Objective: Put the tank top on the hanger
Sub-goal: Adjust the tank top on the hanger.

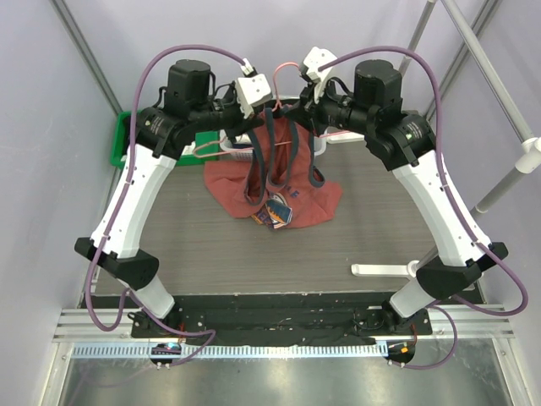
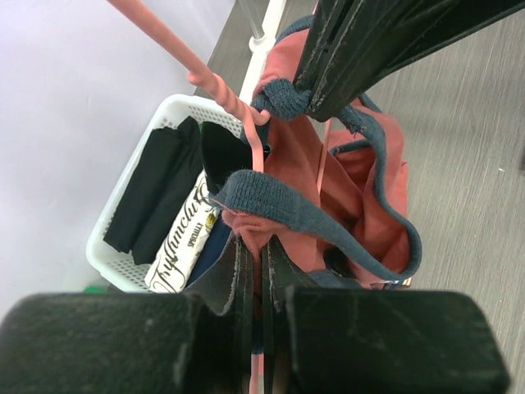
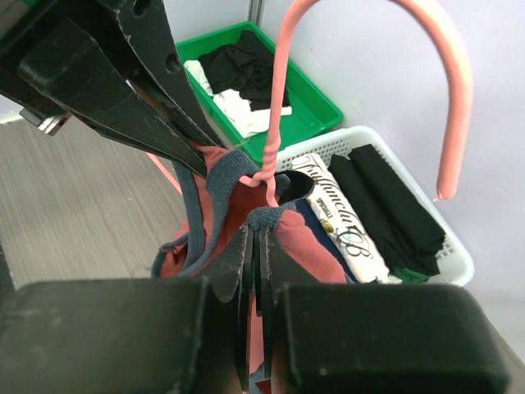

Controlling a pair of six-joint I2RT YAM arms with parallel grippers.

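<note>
The rust-red tank top (image 1: 292,201) hangs from both grippers at the back middle, and its hem with the chest graphic is bunched on the table. My left gripper (image 1: 258,127) is shut on a navy-trimmed strap and the pink wire below it. In the left wrist view its jaws (image 2: 256,263) pinch red cloth (image 2: 361,180), with the hanger (image 2: 221,86) running between them. My right gripper (image 1: 296,118) is shut on the other shoulder (image 3: 312,246), just under the hanger's twisted neck. The hanger's hook (image 3: 451,82) stands free above.
A white basket (image 2: 164,111) behind the shirt holds folded black clothes (image 2: 156,197) and a white printed cloth (image 2: 184,238). A green tray (image 1: 122,144) with clothes sits at the back left. A white rack pole (image 1: 507,178) rises at the right, its foot (image 1: 385,269) on the table.
</note>
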